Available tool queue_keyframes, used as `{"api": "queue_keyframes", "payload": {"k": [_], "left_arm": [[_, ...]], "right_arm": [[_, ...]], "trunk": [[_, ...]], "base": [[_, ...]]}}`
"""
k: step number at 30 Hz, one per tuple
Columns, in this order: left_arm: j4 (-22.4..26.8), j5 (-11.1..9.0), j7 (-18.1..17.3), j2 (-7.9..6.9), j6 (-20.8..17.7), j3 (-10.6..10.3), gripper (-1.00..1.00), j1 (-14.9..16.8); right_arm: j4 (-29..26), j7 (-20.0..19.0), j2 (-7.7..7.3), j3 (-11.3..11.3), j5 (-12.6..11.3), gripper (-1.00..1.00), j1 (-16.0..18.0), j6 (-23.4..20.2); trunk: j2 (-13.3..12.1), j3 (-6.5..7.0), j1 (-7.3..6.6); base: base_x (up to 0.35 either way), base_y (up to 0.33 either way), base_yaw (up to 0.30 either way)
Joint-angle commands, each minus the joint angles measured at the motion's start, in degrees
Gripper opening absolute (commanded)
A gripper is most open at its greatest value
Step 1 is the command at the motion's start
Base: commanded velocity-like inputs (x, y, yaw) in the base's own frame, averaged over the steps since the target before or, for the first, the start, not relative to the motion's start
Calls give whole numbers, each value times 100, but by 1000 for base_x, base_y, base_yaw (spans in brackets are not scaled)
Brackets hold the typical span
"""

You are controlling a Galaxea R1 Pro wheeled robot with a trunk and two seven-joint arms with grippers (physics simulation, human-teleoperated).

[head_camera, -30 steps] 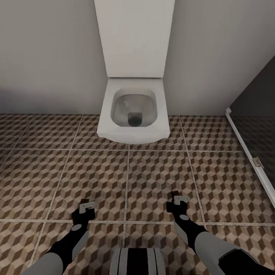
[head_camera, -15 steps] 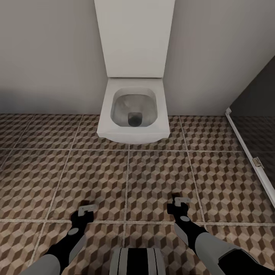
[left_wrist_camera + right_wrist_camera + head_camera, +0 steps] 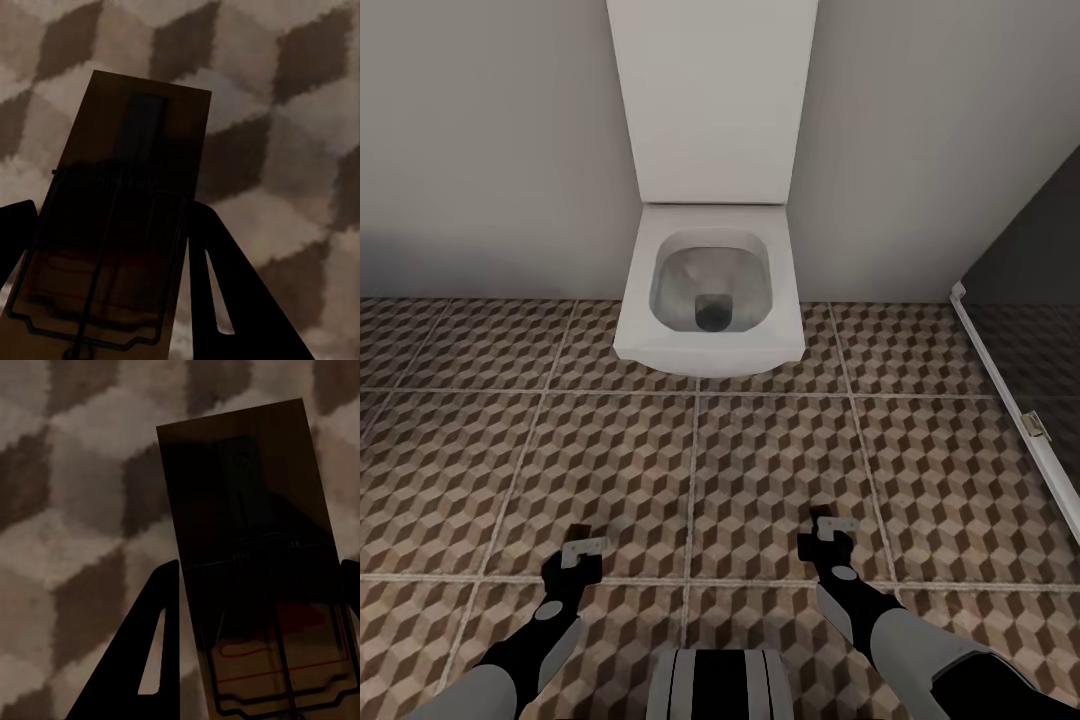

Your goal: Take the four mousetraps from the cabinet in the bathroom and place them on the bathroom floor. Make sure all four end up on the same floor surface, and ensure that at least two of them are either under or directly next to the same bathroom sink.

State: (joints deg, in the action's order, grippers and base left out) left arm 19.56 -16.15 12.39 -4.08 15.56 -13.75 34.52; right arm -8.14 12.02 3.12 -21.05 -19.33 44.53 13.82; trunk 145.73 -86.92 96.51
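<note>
My left gripper (image 3: 582, 556) is shut on a mousetrap (image 3: 589, 545), a flat brown wooden base with a wire frame, held low over the bathroom floor (image 3: 610, 450). The left wrist view has that mousetrap (image 3: 124, 172) between the dark fingers (image 3: 225, 285), close above the cube-pattern tiles. My right gripper (image 3: 823, 536) is shut on a second mousetrap (image 3: 838, 522), also just above the tiles. In the right wrist view this mousetrap (image 3: 247, 502) sits between the fingers (image 3: 154, 630). The cabinet and the sink are out of view.
A white wall-hung toilet (image 3: 710, 300) with its tall white cistern panel stands straight ahead against the grey wall. A dark glass panel with a white frame (image 3: 1015, 410) runs along the right side. Patterned tiles stretch between me and the toilet.
My left arm has drawn back a little toward me with its mousetrap. The right arm and the camera have stayed still.
</note>
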Motion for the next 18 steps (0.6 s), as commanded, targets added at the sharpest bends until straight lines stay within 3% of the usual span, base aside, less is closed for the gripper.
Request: {"api": "queue_keyframes", "payload": {"k": [1, 6, 13, 18], "left_arm": [[-2, -38, 35, -5, 20, -49, -100, 4], [-4, -35, 35, -5, 26, -49, -100, 3], [-6, -36, 35, -5, 202, -49, -100, 2], [-7, -36, 35, -5, 233, -49, -100, 2]], "right_arm": [[5, 10, -1, -48, -61, -100, 3, 24], [7, 10, -5, -48, -68, -100, 3, -34], [14, 10, -4, -54, -80, -100, 3, -558], [14, 10, -4, -54, -84, -100, 3, -647]], "trunk": [[1, -3, -1], [1, -3, -1], [1, -3, -1], [1, -3, -1]], "base": [[0, 0, 0], [0, 0, 0], [0, 0, 0], [0, 0, 0]]}}
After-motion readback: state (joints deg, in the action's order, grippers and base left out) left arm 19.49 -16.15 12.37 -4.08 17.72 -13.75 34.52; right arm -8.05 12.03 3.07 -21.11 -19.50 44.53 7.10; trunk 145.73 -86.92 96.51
